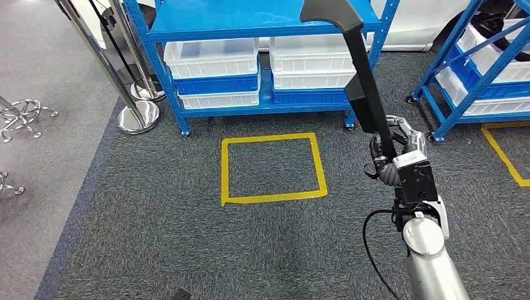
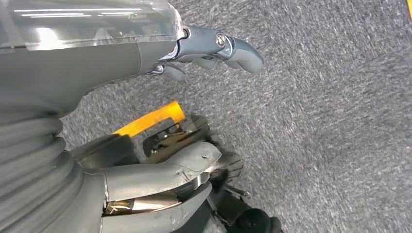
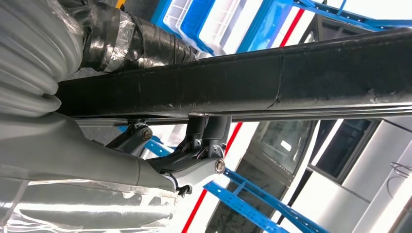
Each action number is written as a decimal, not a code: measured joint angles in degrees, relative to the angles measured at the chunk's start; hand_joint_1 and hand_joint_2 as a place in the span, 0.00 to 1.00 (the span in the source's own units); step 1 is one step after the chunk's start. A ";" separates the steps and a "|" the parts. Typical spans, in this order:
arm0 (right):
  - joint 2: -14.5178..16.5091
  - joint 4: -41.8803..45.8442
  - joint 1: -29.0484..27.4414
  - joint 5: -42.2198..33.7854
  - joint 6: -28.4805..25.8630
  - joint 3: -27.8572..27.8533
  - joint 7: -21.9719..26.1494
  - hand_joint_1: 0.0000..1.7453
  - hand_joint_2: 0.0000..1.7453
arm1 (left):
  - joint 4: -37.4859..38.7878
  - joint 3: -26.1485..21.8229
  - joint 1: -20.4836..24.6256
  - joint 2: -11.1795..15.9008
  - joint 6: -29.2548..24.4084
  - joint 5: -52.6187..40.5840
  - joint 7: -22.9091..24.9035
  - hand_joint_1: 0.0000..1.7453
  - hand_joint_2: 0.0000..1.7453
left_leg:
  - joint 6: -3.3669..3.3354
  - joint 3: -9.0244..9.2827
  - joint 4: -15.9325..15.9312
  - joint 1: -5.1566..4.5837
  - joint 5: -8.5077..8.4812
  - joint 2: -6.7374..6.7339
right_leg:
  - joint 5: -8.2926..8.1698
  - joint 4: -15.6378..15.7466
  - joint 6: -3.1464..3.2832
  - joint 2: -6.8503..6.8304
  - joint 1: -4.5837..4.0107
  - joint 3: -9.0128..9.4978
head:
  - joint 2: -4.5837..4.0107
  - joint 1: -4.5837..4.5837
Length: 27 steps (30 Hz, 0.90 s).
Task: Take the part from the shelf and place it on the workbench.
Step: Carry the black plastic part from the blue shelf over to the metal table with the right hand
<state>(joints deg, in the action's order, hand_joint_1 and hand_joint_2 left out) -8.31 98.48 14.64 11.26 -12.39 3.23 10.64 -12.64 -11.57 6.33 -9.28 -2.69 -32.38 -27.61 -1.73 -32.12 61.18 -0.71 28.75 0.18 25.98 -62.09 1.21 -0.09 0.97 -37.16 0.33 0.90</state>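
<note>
Clearly a long part: the part (image 1: 362, 75) is a slim black bar, matt and straight, with a wider angled head at its far end.
Right hand: the right hand (image 1: 395, 157) grips the bar near its lower end, dark fingers (image 3: 206, 131) wrapped round it and the thumb closed against it.
Axis: the bar stands nearly upright from the hand, leaning a little, its long axis running up and away toward the blue shelf (image 1: 262, 25), head uppermost.
Left hand: the left hand (image 2: 145, 116) hangs over the carpet holding nothing, fingers apart.
Floor: dark grey carpet (image 1: 187, 250), coarse and speckled, with a square of yellow tape (image 1: 273, 167) beside the right hand.
Room: beyond the hand, the steel shelf carries white and blue plastic bins (image 1: 212, 72); chrome stanchions (image 1: 134, 106) stand close together.
</note>
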 joint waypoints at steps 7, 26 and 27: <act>0.02 -0.13 0.07 0.07 0.04 0.00 0.02 1.00 1.00 | 0.01 -0.13 0.04 -0.03 -0.14 -0.01 0.23 0.00 1.00 | -1.77 0.92 -6.44 -0.40 -4.43 -0.63 | 4.02 -4.29 -1.74 0.06 0.53 -2.10 | 0.00 -0.06; 0.10 -0.23 -0.18 0.17 -0.04 0.00 0.01 1.00 1.00 | 0.01 -0.45 -0.13 -0.13 -0.50 -0.61 0.25 0.00 1.00 | 1.79 -9.09 14.33 0.92 4.73 -0.36 | 1.51 -0.24 0.20 0.07 0.29 0.80 | 0.00 0.01; 0.10 -0.23 -0.18 0.17 -0.04 0.00 0.01 1.00 1.00 | 0.01 -0.45 -0.11 -0.14 -0.50 -0.61 0.24 0.00 1.00 | 1.48 -7.24 12.08 0.88 3.48 -0.35 | 1.25 -0.23 0.18 0.10 0.16 0.46 | 0.00 0.01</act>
<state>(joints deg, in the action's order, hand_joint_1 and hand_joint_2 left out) -8.20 98.25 14.46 11.43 -12.44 3.23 10.64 -12.64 -12.02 6.22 -9.41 -3.19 -32.99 -27.38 -0.25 -39.37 73.26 0.17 32.22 -0.17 27.23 -62.32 1.39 0.02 1.13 -36.70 0.33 0.91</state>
